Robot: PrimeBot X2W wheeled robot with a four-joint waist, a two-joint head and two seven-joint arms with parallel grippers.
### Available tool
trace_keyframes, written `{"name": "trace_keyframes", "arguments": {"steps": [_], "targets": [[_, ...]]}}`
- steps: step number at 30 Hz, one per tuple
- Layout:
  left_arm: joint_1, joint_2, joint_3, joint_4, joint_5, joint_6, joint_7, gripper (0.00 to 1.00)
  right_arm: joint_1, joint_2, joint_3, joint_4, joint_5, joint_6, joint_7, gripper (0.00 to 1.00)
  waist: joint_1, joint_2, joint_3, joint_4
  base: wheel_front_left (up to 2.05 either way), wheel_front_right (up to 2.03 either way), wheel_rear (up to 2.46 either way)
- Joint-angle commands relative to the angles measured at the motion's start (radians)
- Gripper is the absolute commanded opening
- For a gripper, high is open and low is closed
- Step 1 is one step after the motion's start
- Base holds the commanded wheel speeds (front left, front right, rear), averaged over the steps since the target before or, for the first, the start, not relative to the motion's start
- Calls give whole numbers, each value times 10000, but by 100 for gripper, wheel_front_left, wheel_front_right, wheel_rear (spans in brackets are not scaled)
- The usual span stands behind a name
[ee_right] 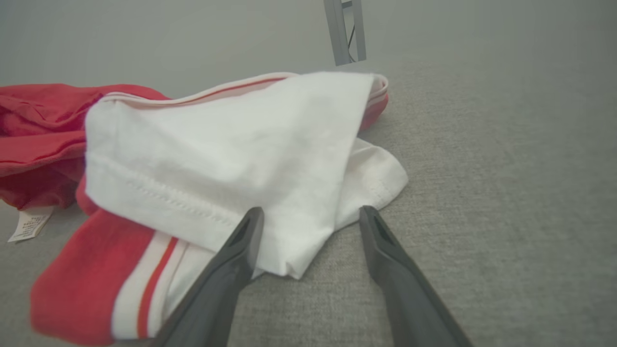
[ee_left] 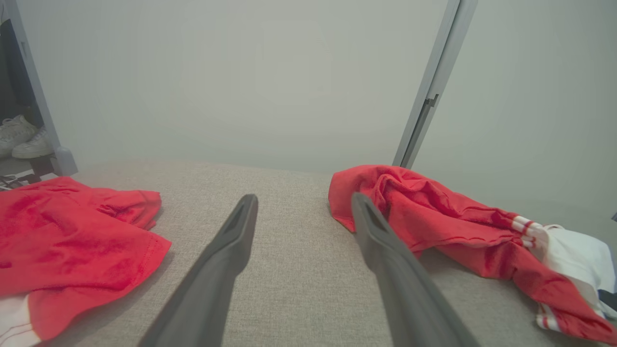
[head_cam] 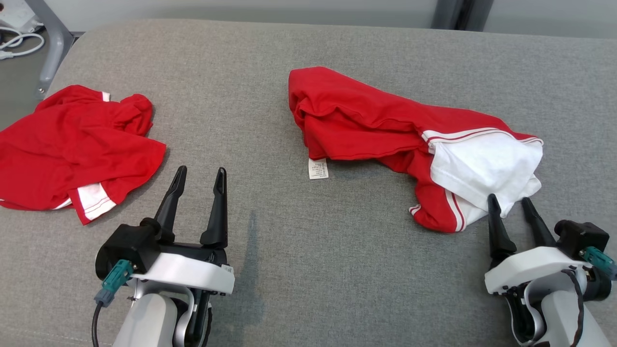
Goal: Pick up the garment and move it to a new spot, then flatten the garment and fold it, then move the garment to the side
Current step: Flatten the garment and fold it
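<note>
The garment (head_cam: 385,130) lies crumpled on the grey surface (head_cam: 308,260), its long axis running from centre to right. Its white end is just ahead of the nearer right gripper (head_cam: 507,198). That gripper and the left gripper (head_cam: 202,169) are spread wide and empty.

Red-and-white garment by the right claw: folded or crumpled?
Crumpled. The red-and-white garment lies bunched in ridges on the grey cushion, white part flopped over red, care label sticking out; no straight fold edges.
</note>
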Motion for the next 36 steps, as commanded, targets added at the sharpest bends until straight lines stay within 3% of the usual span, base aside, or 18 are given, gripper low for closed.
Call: {"name": "trace_keyframes", "arguments": {"steps": [1,2,3,4,17,26,36], "targets": [[-202,37,-8,19,-9,52,-39,100,-178,-25,130,133,213,-3,-17,93,0,0,35,33,0,0,0],[-210,39,1,43,27,58,-39,100,-208,-24,220,185,253,-1,-17,40,0,0,44,41,0,0,0],[-219,37,12,65,66,53,-39,100,-246,-20,276,238,326,-1,-15,14,0,0,48,49,0,0,0],[-232,37,25,74,92,48,-39,100,-279,-19,325,265,416,-1,-17,0,0,0,49,55,0,0,0],[15,35,95,174,76,46,-39,100,-578,-165,132,-1232,1303,-1,-18,0,0,0,-419,-360,0,0,0],[271,37,-87,249,-112,127,-39,100,-1649,-1003,49,-1935,2184,-1,213,0,0,0,-1138,-495,0,0,0],[497,40,-229,193,-314,182,-38,100,-2809,-2099,-313,-1702,2237,-1,1505,0,0,0,-1284,-83,0,0,0]]}}
